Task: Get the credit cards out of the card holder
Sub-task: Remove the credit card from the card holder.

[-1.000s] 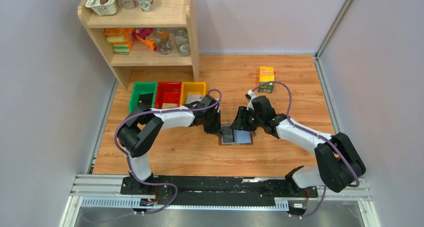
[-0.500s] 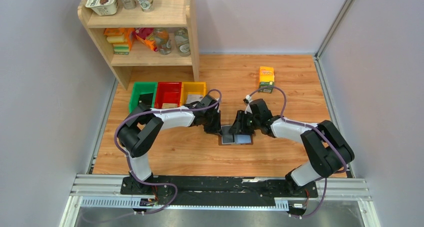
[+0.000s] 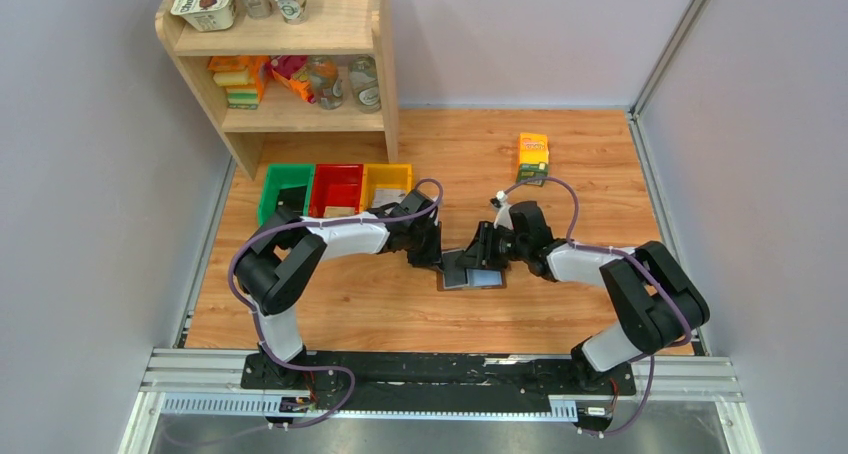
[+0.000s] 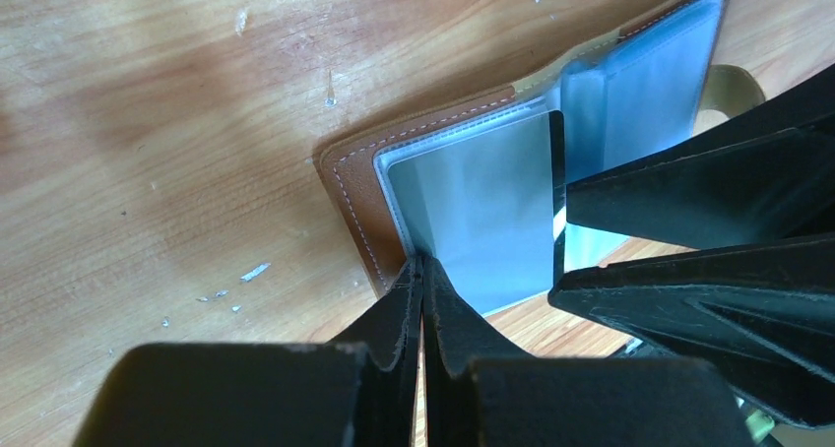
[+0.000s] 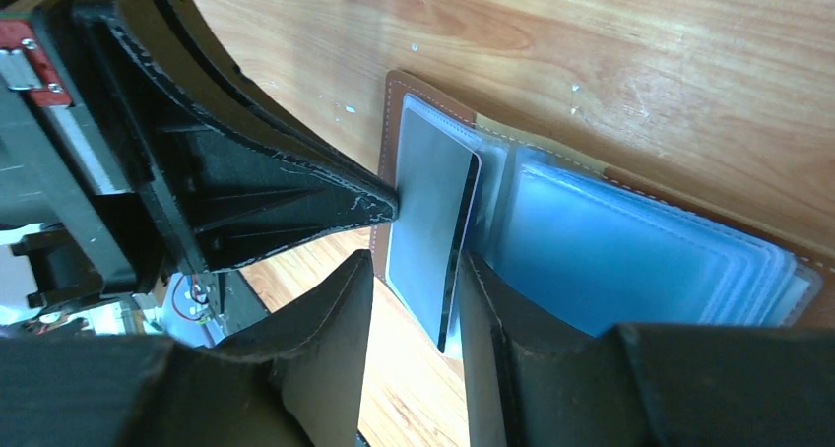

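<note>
The brown card holder (image 3: 492, 279) lies open on the wooden table, pale blue sleeves up. My left gripper (image 3: 439, 257) is shut, its tips (image 4: 421, 265) pinching the left sleeve edge by the leather cover (image 4: 350, 191). A dark credit card (image 5: 433, 211) sticks partly out of the left page, tilted up; it also shows in the left wrist view (image 4: 482, 216). My right gripper (image 5: 414, 270) is open, its fingers either side of the card's free end, the card close to the right finger (image 5: 502, 339). In the top view it (image 3: 483, 255) hovers over the holder. The right-hand sleeves (image 5: 620, 260) lie fanned.
An orange-green carton (image 3: 533, 157) stands at the back right. Green (image 3: 287, 189), red (image 3: 337, 186) and yellow (image 3: 386, 182) bins sit behind the left arm. A wooden shelf (image 3: 290, 69) with jars and cups stands at the back left.
The right arm has folded in and its gripper has come down over the holder's left page. The left gripper has stayed put.
</note>
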You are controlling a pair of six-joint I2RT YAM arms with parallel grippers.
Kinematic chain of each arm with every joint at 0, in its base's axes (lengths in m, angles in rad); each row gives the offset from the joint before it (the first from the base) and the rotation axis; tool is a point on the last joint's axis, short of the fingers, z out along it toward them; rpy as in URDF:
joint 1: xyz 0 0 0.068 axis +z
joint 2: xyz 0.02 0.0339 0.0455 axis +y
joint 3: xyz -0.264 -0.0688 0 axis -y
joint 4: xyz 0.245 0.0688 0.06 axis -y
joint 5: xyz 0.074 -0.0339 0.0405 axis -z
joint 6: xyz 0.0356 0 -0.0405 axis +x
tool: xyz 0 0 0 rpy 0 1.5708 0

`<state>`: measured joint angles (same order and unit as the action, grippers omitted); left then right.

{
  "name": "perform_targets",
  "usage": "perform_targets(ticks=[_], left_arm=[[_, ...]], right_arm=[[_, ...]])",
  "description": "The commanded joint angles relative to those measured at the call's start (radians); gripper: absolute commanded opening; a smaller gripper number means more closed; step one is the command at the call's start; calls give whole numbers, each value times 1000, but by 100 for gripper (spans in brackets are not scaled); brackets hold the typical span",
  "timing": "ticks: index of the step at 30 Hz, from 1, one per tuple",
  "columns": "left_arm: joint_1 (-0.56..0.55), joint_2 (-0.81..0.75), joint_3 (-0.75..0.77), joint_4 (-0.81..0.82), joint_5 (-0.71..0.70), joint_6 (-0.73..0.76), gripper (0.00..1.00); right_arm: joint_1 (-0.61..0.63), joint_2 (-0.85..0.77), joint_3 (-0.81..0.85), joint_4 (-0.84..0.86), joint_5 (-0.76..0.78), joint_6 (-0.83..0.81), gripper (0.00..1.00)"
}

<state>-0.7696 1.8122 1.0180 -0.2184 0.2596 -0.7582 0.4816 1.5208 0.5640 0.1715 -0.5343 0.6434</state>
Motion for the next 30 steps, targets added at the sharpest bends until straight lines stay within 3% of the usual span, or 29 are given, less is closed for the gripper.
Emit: perform_targets(ticks=[1, 7, 16, 22, 30], left_arm=[[-8, 12, -47, -67, -46, 10, 3], [-8, 9, -52, -65, -49, 10, 3], [-8, 12, -45, -72, -54, 17, 2], [-8, 6, -45, -113, -83, 33, 2], [-7, 1, -55, -128, -100, 37, 2]], right_arm=[[-8, -4, -21, 187, -148, 59, 37], [-11, 73, -19, 284, -217, 108, 33], [11, 226, 39, 260, -254, 96, 33], [5, 202, 36, 250, -274, 85, 34], [-93, 153, -26, 353, -365, 141, 27]])
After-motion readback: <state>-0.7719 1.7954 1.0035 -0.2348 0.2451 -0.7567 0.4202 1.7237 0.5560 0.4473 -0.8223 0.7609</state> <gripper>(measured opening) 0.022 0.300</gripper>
